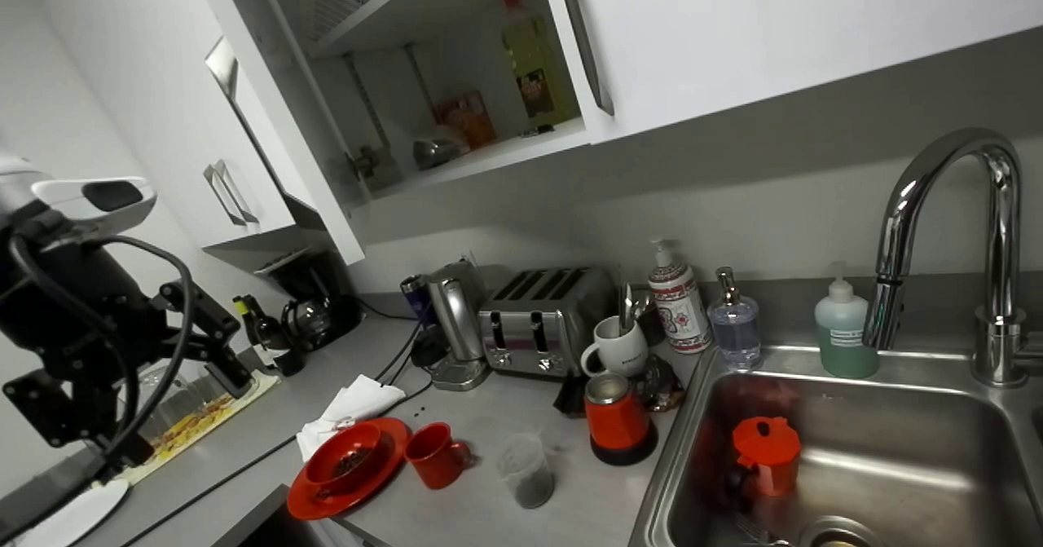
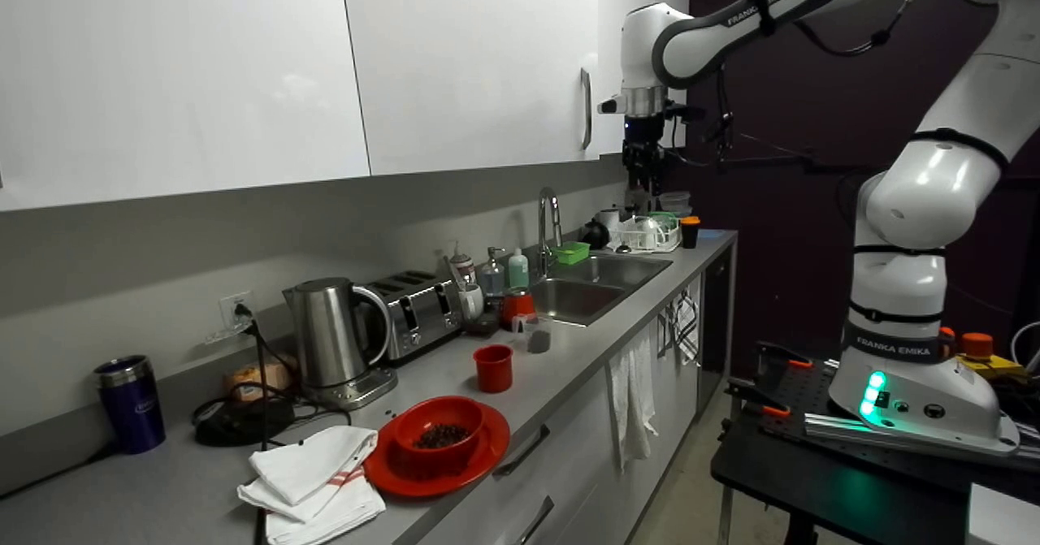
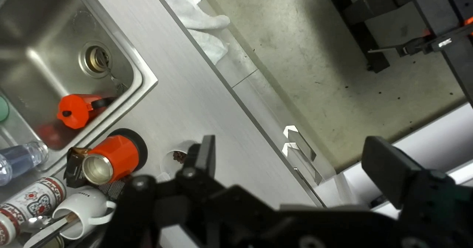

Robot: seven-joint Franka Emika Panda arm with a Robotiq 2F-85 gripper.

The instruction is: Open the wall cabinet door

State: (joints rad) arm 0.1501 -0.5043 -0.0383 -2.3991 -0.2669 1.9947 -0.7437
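Observation:
The large white wall cabinet door [image 2: 475,66] stands swung open, its outer face and bar handle [image 2: 587,110] showing in an exterior view. In an exterior view its white free edge [image 1: 303,147] shows beside the open cabinet. My gripper [image 2: 642,181] points down, lower than the handle and just right of the door's free edge in that picture. It also shows at the left of an exterior view [image 1: 191,416], apart from the door. In the wrist view the jaws [image 3: 292,155] are wide apart with nothing between them. The door cannot be made out for certain in the wrist view.
Shelves inside the cabinet hold an oil bottle [image 1: 534,66]. A closed white door [image 1: 774,41] adjoins on the right. Below are a toaster [image 1: 547,319], kettle [image 2: 329,334], red mug [image 2: 493,368], red plate [image 2: 496,456], sink [image 1: 880,482] and faucet [image 1: 1002,229].

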